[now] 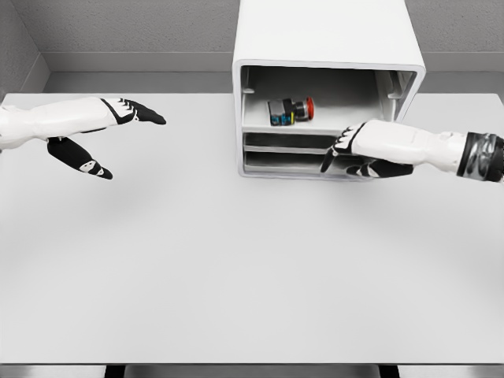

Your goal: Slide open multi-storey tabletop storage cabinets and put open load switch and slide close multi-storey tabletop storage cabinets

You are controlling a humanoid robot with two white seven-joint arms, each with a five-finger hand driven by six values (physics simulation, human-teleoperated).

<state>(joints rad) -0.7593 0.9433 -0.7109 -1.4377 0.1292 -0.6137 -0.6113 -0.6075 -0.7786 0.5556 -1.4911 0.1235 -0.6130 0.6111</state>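
Observation:
A white multi-storey storage cabinet [327, 39] stands at the back of the table, right of centre. Its top compartment is open at the front. Inside, on the shelf, lies the load switch [290, 110], a small dark block with a red knob and coloured terminals. My right hand [342, 153] hovers in front of the lower drawers, fingers curled loosely and holding nothing. Far to the left my left hand [118, 134] floats above the table with fingers spread, thumb pointing down-right, nothing in it.
The light grey table [236, 268] spans the view, its front edge near the bottom of the picture. Grey walls rise behind the cabinet. Two closed lower drawers [283, 153] sit beneath the open compartment.

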